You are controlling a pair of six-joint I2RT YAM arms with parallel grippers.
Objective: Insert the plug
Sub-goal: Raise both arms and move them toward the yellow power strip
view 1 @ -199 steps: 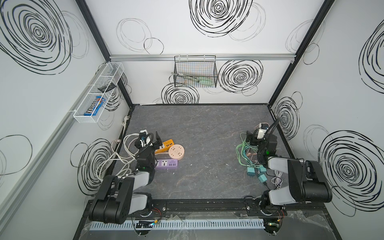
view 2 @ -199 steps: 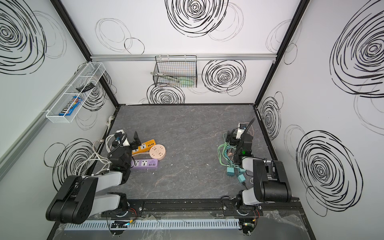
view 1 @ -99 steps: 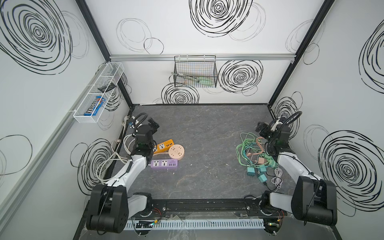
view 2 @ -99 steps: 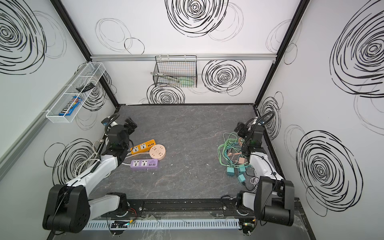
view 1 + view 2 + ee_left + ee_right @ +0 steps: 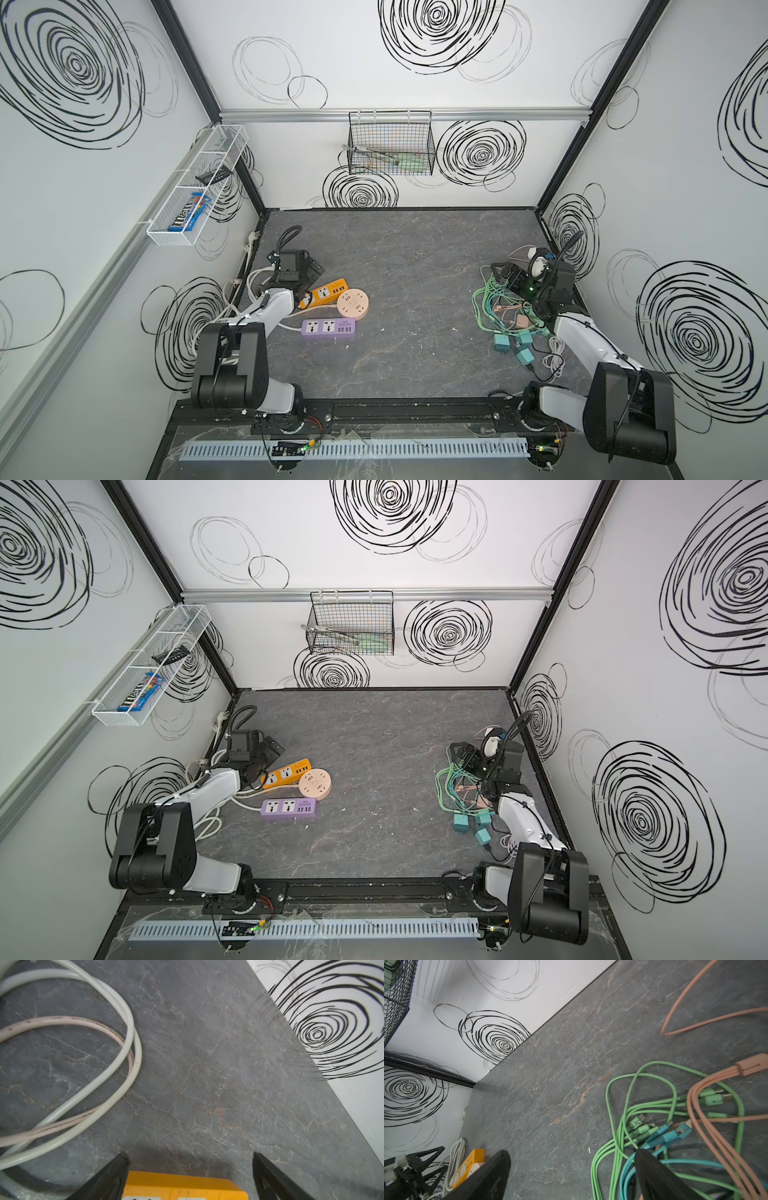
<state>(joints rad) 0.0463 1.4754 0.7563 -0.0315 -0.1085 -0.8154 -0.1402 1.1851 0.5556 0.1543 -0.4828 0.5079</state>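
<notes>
1. White, smooth, round cords [image 5: 232, 309] lie in loose loops on the far left by the wall. One is a bit pinkish and scuffed in the left wrist view.
2. Left arm: elbow folded high over its base, white forearm reaching away along the left wall. The left gripper [image 5: 189, 1155] hangs over the end of the orange power strip [image 5: 328, 293], black pointed fingers spread wide with nothing between them.
3. That orange strip is a glossy plastic bar set at an angle. A flat, round peach socket puck [image 5: 352, 304] sits touching its right side, and a matte purple power strip [image 5: 328, 328] with rounded corners lies just in front.
4. Grey desk [image 5: 415, 257], stone look with pale and rusty veins, a little sheen.
5. Thin rubbery cables [image 5: 494, 307] are tangled on the right, green, teal and salmon, with small flat connector tips.
6. The teal plugs [image 5: 524, 356], chunky little cubes, lie on the desk at the near edge of that tangle, well apart from the strips. Nobody's holding them.
7. Right arm: forearm stretched along the right wall, wrist above the tangle's far side. The right gripper [image 5: 572, 1152] is spread wide and empty, with one fingertip over the teal and green cables.
</notes>
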